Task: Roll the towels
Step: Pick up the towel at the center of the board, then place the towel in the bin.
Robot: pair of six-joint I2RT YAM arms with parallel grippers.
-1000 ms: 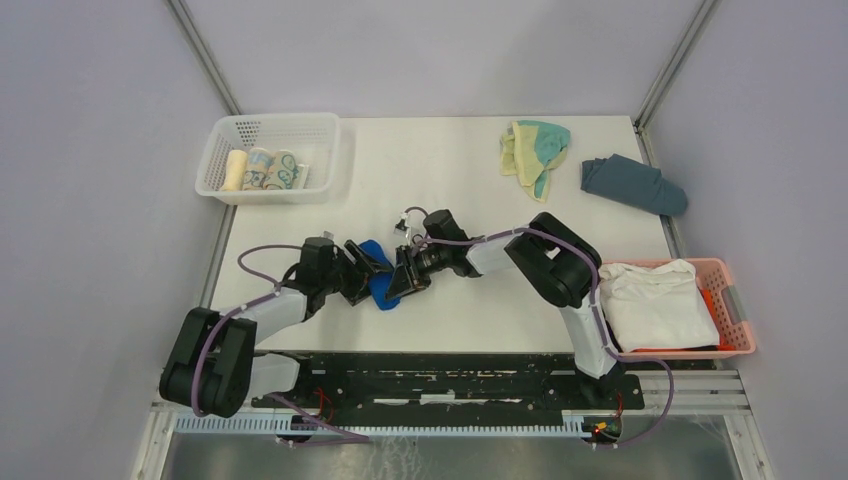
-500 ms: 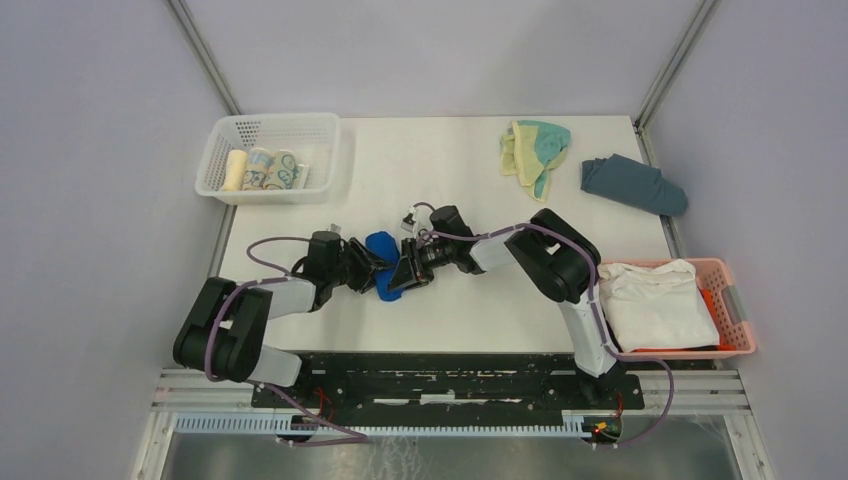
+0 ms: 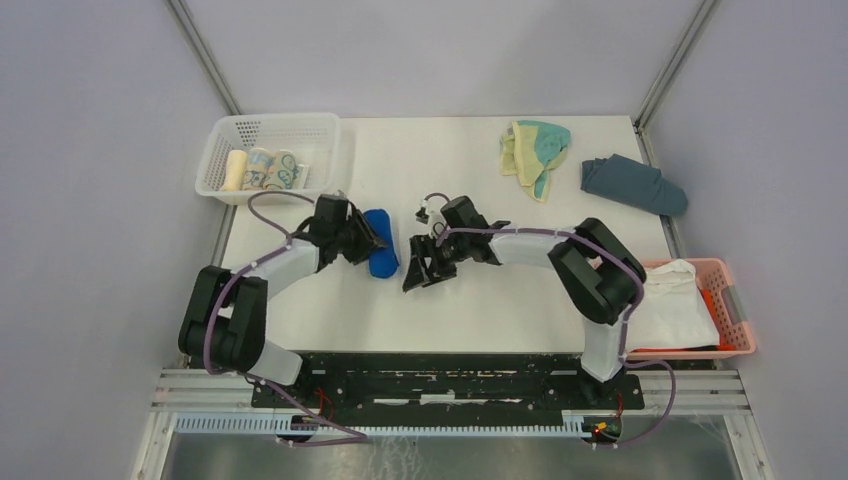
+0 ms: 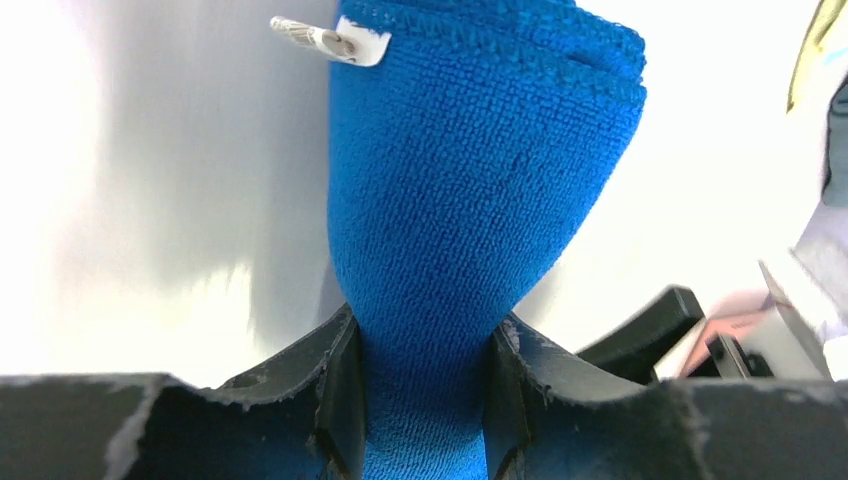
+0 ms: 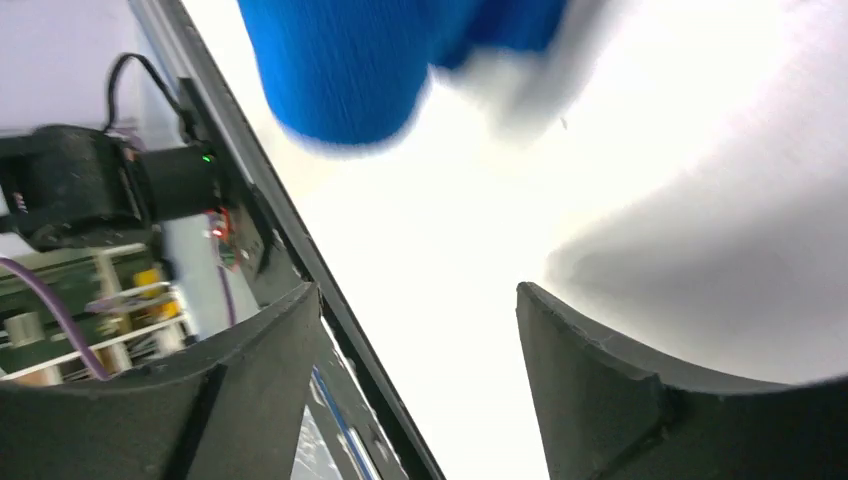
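Observation:
The royal blue towel [image 3: 380, 256] is a tight roll at the table's left middle. My left gripper [image 3: 362, 240] is shut on it. In the left wrist view both fingers pinch the roll's near end [image 4: 425, 400], and the rest [image 4: 480, 180] fans out beyond them with a white tag [image 4: 362, 42] at its far corner. Just right of the roll, my right gripper [image 3: 418, 272] stands open and apart from it. Nothing lies between its jaws [image 5: 418, 300], and the blue roll [image 5: 340, 60] shows blurred ahead. The yellow and teal towel [image 3: 535, 150] lies crumpled at the back.
A white basket [image 3: 225, 185] at the back left holds rolled cloths. A slate grey-blue cloth [image 3: 635, 183] lies at the back right. The pink basket [image 3: 738, 335] at the right edge holds a white cloth [image 3: 655, 300].
My left gripper closed on the blue roll and carried it back. My right gripper let go of it, opened and drew off to the right.

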